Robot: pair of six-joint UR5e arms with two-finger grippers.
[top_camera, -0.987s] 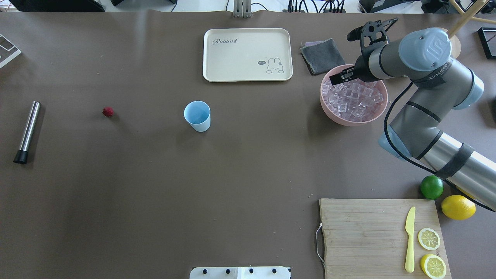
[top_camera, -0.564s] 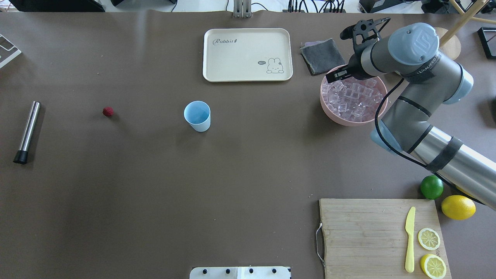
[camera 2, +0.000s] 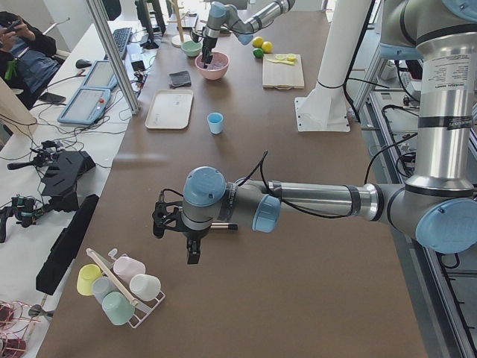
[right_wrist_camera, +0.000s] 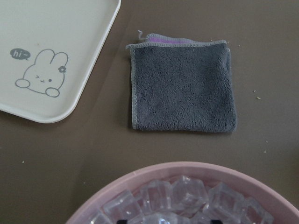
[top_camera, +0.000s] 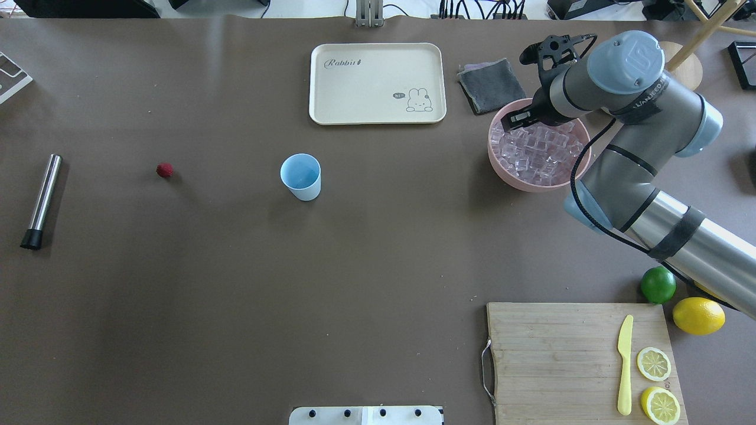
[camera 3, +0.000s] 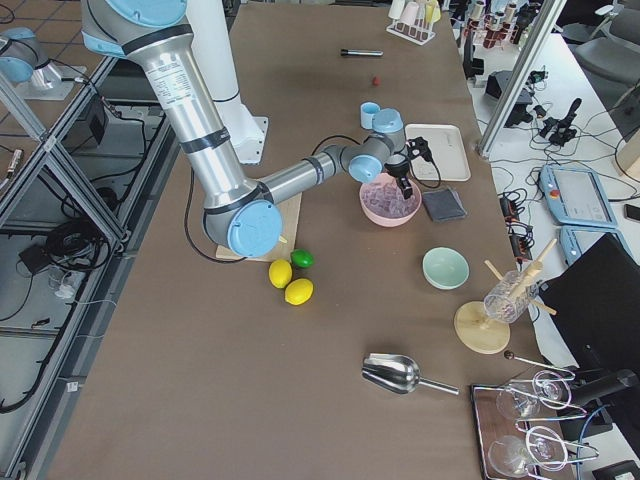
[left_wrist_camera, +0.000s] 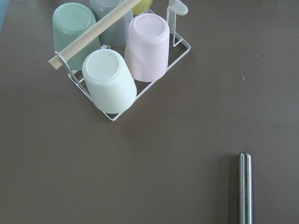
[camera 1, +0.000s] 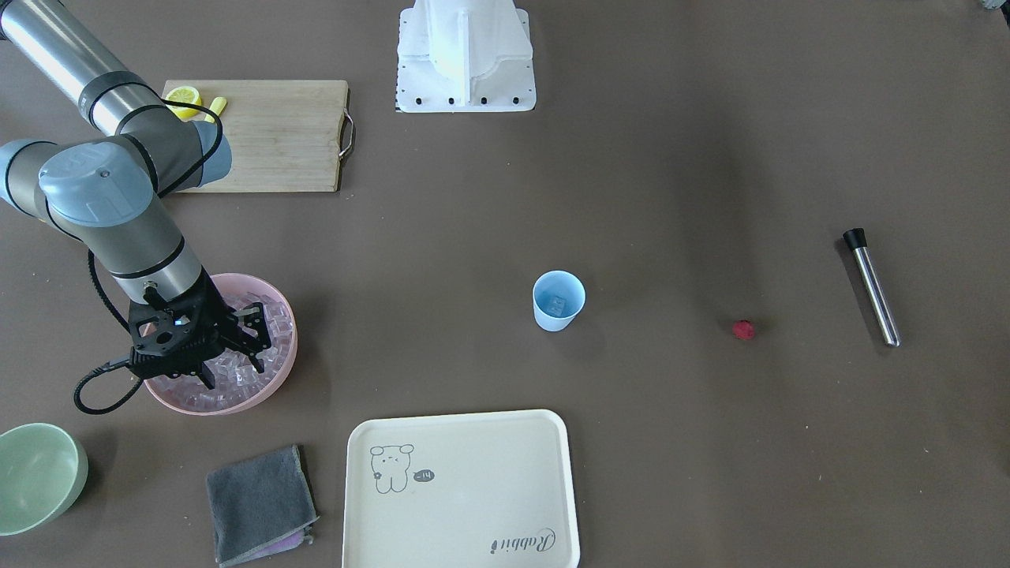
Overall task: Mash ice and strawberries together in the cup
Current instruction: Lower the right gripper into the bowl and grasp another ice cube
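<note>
Shows right end effector spread, low over ice in pink bowl, upper right overhead; cup mid-counter, strawberry farther left. Cannot tell left end effector's state.

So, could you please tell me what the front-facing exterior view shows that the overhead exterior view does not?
Only the front-facing view shows the pale-green bowl, near the picture's lower-left corner beyond the grey cloth. Only the overhead view shows the lime and the whole lemon beside the cutting board. Both share the cup, the strawberry, the metal muddler, the tray, the cloth, and the right gripper, open, down at the ice in the pink bowl.
</note>
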